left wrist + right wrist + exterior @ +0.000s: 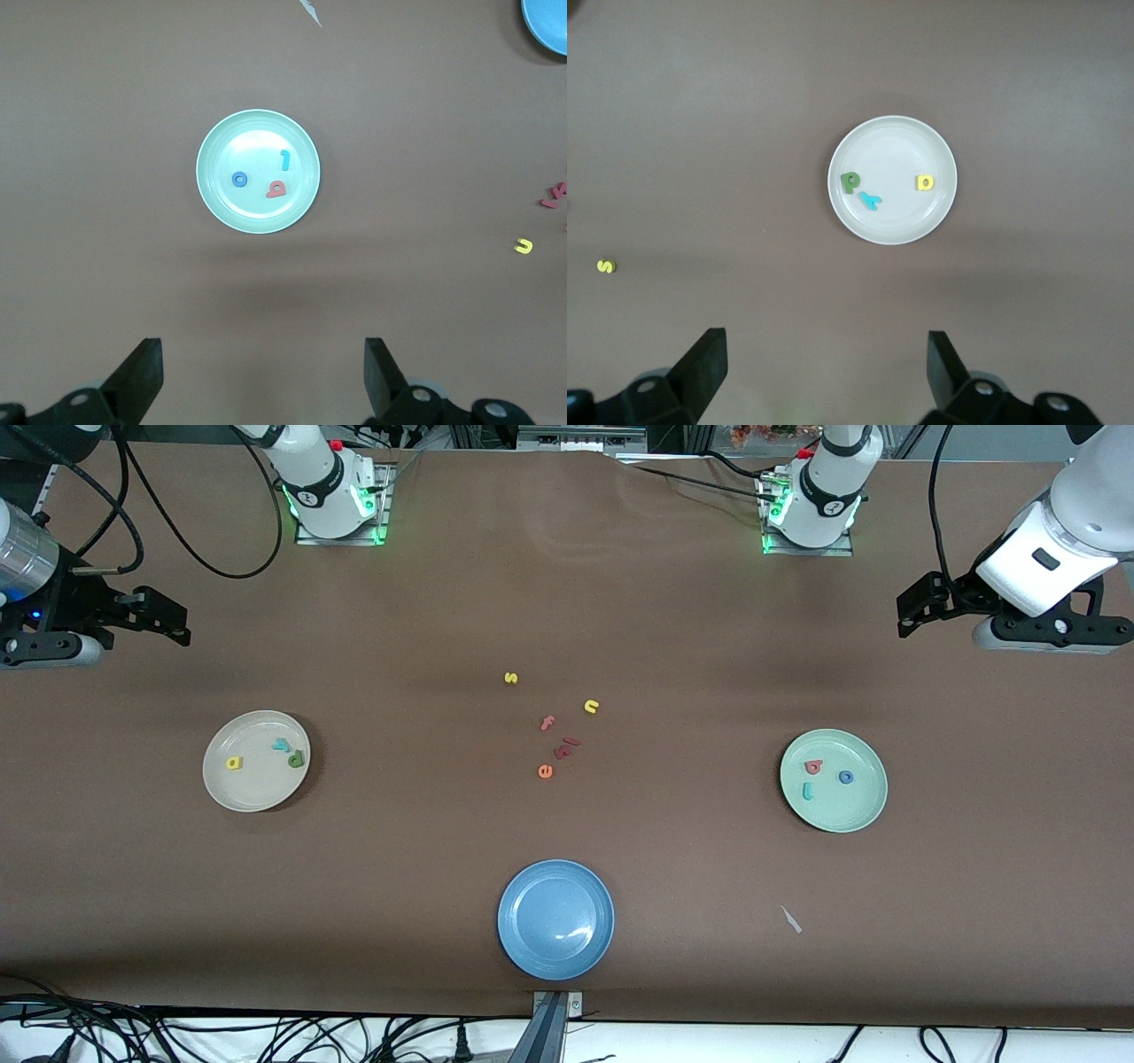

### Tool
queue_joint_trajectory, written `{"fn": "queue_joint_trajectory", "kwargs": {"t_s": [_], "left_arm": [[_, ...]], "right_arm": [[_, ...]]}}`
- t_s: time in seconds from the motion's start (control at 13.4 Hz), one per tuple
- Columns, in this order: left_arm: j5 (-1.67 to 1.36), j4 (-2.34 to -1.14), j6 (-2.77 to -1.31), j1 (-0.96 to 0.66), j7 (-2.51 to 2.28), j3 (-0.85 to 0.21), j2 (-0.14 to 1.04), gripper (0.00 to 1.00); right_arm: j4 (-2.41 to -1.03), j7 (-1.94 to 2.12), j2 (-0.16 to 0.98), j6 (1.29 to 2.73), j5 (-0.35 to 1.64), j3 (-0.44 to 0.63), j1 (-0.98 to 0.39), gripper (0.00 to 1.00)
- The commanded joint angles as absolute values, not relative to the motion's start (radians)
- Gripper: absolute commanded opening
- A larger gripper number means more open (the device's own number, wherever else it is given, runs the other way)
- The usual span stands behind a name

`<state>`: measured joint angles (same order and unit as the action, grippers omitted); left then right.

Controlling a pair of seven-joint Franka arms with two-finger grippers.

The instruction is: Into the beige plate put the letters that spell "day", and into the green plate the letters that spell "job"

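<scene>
Left gripper (912, 607): jaws spread wide, holding nothing, raised over bare table at the left arm's end, the green plate (864, 810) nearer the front camera than the ground under it. Right gripper (168, 615): equally wide and empty, over bare table at the right arm's end, the beige plate (221, 793) nearer the front camera.

Green plate: teal "j" (807, 790), blue "o" (846, 777) and red-pink "b" (813, 766) lie inside, apart from one another. Beige plate: yellow "a" (234, 763), teal "y" (282, 744) and green "d" (296, 759) lie inside, "y" and "d" just beside each other.

Both words appear sorted, so your remaining step is probably only to wait. Keep both arms high and away from the plates; leave the spare letters (558, 726) mid-table and the blue plate (514, 948) untouched.
</scene>
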<state>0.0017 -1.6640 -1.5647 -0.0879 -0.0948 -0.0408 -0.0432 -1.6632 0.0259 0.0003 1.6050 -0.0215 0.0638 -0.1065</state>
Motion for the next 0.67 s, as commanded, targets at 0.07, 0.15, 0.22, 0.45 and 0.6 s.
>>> {"fn": "queue_joint_trajectory", "kwargs": {"t_s": [0.07, 0.15, 0.22, 0.45, 0.6], "left_arm": [[-0.005, -1.629, -1.539, -0.086, -0.078, -0.037, -0.028, 1.00], [-0.005, -1.629, -1.539, -0.087, -0.081, -0.037, -0.028, 1.00], [-0.005, -1.628, -1.539, -0.092, -0.081, -0.037, -0.028, 1.00], [-0.005, -1.618, -1.539, -0.089, -0.080, -0.037, -0.025, 1.00], [-0.005, -1.589, -1.537, -0.097, -0.083, -0.037, 0.000, 1.00]], "right_arm": [[-1.667, 0.006, 0.003, 1.641, -0.025, 0.060, -0.101, 1.00], [-1.667, 0.006, 0.005, 1.641, -0.023, 0.060, -0.100, 1.00], [-1.667, 0.006, 0.005, 1.641, -0.023, 0.060, -0.100, 1.00], [-1.664, 0.006, 0.005, 1.641, -0.025, 0.060, -0.101, 1.00], [-1.661, 0.006, 0.005, 1.643, -0.022, 0.060, -0.101, 1.00]]}}
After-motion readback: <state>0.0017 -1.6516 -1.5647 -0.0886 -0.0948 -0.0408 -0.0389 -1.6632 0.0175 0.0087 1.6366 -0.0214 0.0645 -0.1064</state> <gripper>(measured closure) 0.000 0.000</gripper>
